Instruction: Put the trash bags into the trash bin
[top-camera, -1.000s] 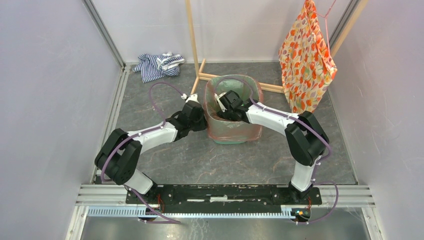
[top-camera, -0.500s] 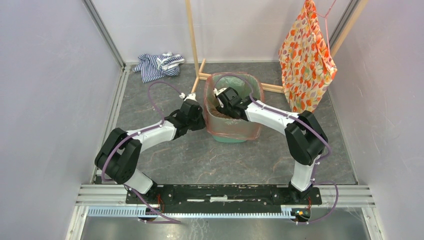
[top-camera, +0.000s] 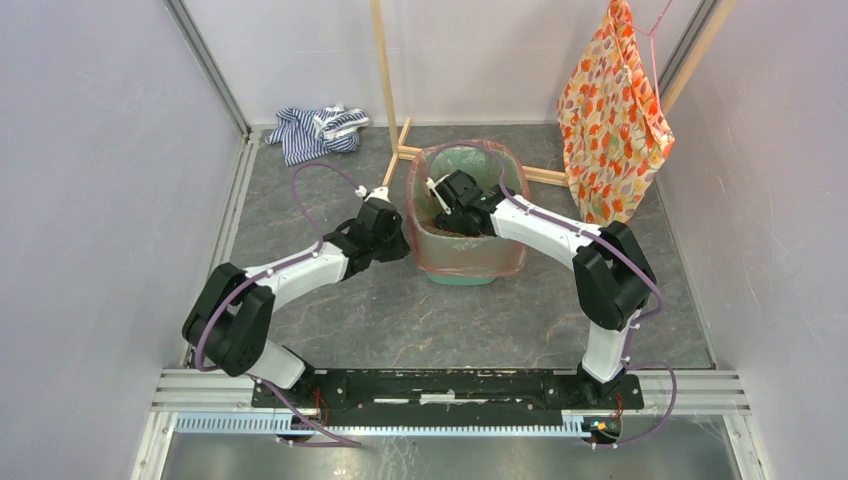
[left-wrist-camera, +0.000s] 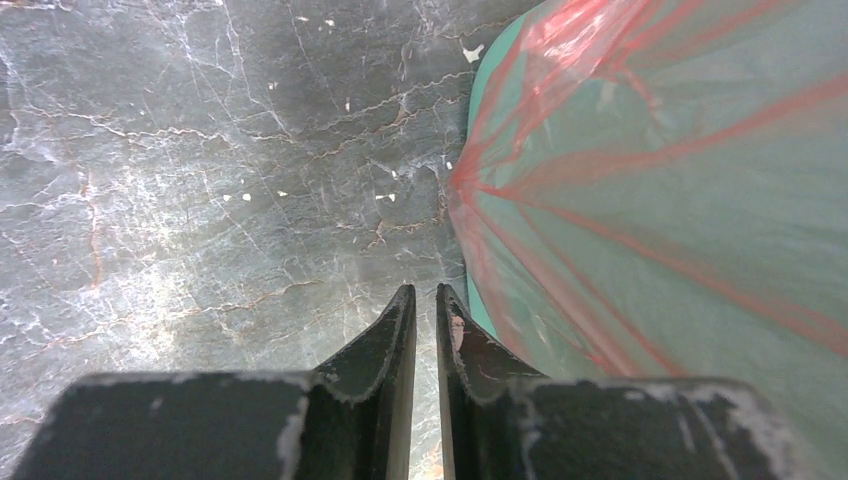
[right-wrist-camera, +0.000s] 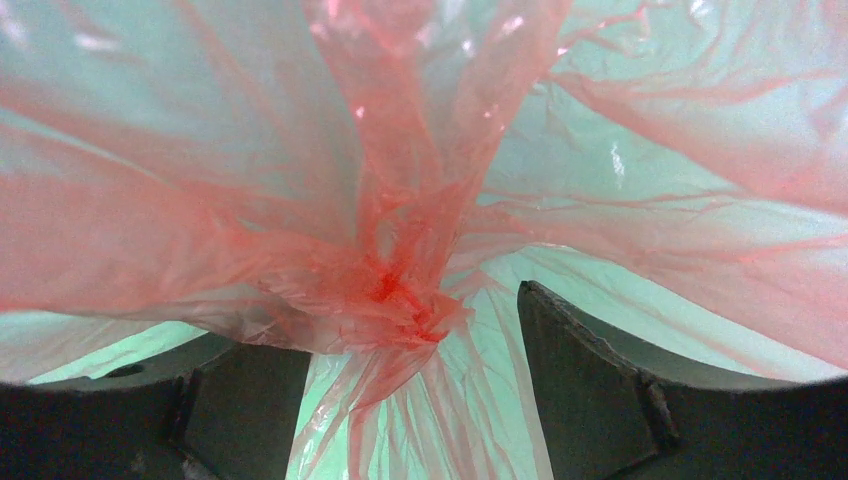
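The mint-green trash bin (top-camera: 470, 272) stands upright on the floor in the middle. The red-orange trash bag (top-camera: 440, 262) is draped over its rim and down its outer walls. My right gripper (top-camera: 447, 205) reaches into the bin's mouth; in the right wrist view it (right-wrist-camera: 385, 320) is open, with a gathered knot of the bag (right-wrist-camera: 400, 285) between its fingers and the bin's inner wall (right-wrist-camera: 110, 355) behind. My left gripper (top-camera: 398, 240) is beside the bin's left wall; it (left-wrist-camera: 425, 292) is shut and empty, with the bag film (left-wrist-camera: 560, 250) just to its right.
A striped blue-white cloth (top-camera: 320, 130) lies at the back left. A wooden stand (top-camera: 388, 100) rises behind the bin. An orange floral cloth (top-camera: 610, 120) hangs at the back right. Walls close in on both sides, with a metal rail (top-camera: 240, 200) on the left.
My right gripper has moved a little farther back inside the bin's mouth. My left gripper has hardly moved beside the bin's left wall. The bin has stayed in place.
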